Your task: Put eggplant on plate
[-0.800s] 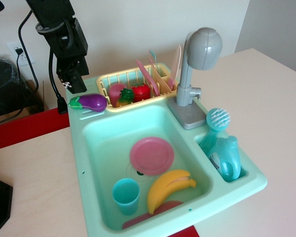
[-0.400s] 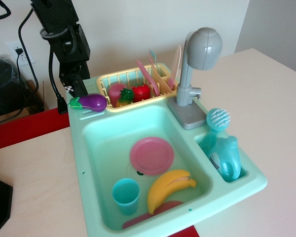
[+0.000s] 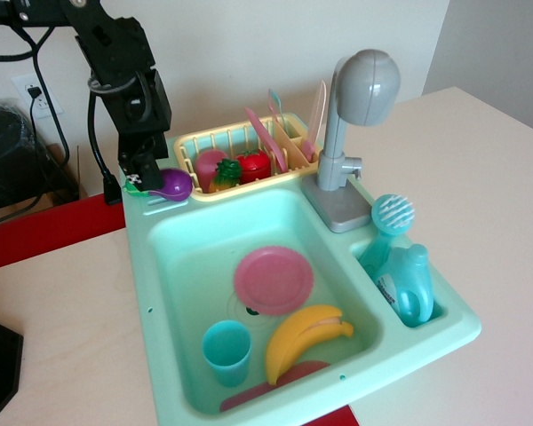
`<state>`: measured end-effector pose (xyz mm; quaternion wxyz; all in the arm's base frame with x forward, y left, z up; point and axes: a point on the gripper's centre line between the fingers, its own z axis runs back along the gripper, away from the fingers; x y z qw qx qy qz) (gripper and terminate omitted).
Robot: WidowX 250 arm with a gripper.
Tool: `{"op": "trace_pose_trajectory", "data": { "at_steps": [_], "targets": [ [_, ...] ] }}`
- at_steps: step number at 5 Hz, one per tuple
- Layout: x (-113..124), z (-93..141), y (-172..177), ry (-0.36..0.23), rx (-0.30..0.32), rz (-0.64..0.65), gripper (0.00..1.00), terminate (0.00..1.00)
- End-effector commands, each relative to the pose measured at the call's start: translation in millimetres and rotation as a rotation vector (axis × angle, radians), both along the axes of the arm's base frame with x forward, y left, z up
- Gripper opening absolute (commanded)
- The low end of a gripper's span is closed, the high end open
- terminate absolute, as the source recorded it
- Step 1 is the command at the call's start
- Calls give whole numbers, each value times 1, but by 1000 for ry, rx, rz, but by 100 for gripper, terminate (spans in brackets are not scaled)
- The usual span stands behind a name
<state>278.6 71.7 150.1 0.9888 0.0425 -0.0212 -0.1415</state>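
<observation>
One thing has changed in under a second: the end effector [image 3: 145, 171] has come down from above the sink's back-left corner onto the eggplant [image 3: 172, 185]. It now covers the stem end, so only the rounded purple end shows to its right. Whether its fingers stand apart or have closed on the toy I cannot tell, since the black body hides them.

The eggplant lies where it did a moment ago, on the rim of the teal sink [image 3: 140, 257], just left of the yellow dish rack [image 3: 215, 140]. It does not look lifted yet.

Down in the basin the pink plate [image 3: 274, 280] lies flat and bare, with the banana [image 3: 306, 337] and the teal cup [image 3: 226, 351] near it.

My reading: the reach is done and the grasp is due. Lifting, carrying and placing all remain.
</observation>
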Motion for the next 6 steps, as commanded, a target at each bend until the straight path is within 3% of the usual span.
{"op": "trace_pose_trajectory", "data": {
  "at_steps": [1,2,3,4,5,6],
  "targets": [
    [1,-10,-1,-2,26,-2,100,0],
    [0,-18,-1,5,26,-5,100,0],
    [-1,-24,0,-32,49,13,0,0],
    [-2,-22,1,-50,58,18,0,0],
    [0,-19,-2,-112,85,12,0,0],
    [21,-10,-15,-189,76,-42,0,0]
  ]
}}
